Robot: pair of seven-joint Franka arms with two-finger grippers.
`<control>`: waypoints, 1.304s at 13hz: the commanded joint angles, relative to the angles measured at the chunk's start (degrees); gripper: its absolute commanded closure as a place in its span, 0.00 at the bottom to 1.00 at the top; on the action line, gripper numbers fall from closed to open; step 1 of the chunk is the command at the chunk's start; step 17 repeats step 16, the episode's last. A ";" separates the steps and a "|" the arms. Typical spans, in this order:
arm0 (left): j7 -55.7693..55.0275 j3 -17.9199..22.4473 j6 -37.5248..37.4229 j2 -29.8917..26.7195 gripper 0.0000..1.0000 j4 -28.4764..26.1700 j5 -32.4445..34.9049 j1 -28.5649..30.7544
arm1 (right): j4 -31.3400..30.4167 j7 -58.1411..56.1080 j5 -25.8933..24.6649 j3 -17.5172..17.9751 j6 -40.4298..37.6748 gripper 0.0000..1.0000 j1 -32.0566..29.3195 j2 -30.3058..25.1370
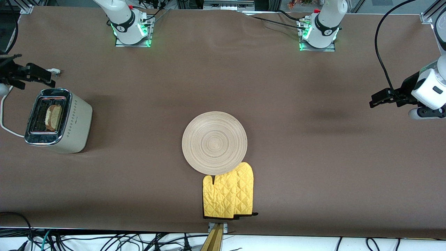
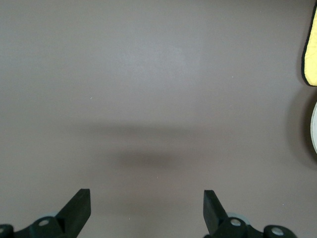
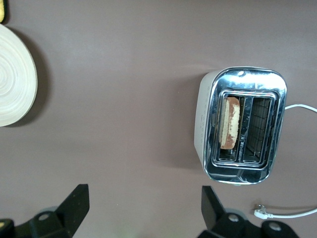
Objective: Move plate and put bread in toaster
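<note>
The pale wooden plate (image 1: pixel 214 143) lies bare at the table's middle, and its nearer rim touches the yellow mitts. It also shows in the right wrist view (image 3: pixel 12 74) and as a sliver in the left wrist view (image 2: pixel 314 129). The cream toaster (image 1: pixel 57 120) stands at the right arm's end. The bread (image 1: pixel 53 117) stands upright in one of its slots, as the right wrist view (image 3: pixel 229 123) shows inside the toaster (image 3: pixel 242 124). My right gripper (image 1: pixel 48 79) is open and empty above the table beside the toaster (image 3: pixel 143 196). My left gripper (image 1: pixel 373 100) is open and empty over bare table (image 2: pixel 146 198).
Two yellow quilted oven mitts (image 1: pixel 228 193) lie nearer the front camera than the plate, close to the table's front edge; one edge shows in the left wrist view (image 2: pixel 312 49). The toaster's white cord (image 1: pixel 5 122) and plug (image 3: pixel 260 212) lie by the toaster.
</note>
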 commanded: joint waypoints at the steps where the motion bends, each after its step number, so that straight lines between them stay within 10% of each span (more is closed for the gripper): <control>1: 0.16 -0.25 -0.77 0.02 0.00 0.60 -1.24 0.63 | -3.16 0.28 -2.21 1.80 1.45 0.00 -1.12 -2.30; 17: 0.16 -0.25 -0.77 0.11 0.00 0.51 -1.24 0.63 | -0.17 0.10 -4.51 2.07 0.83 0.00 -0.85 0.78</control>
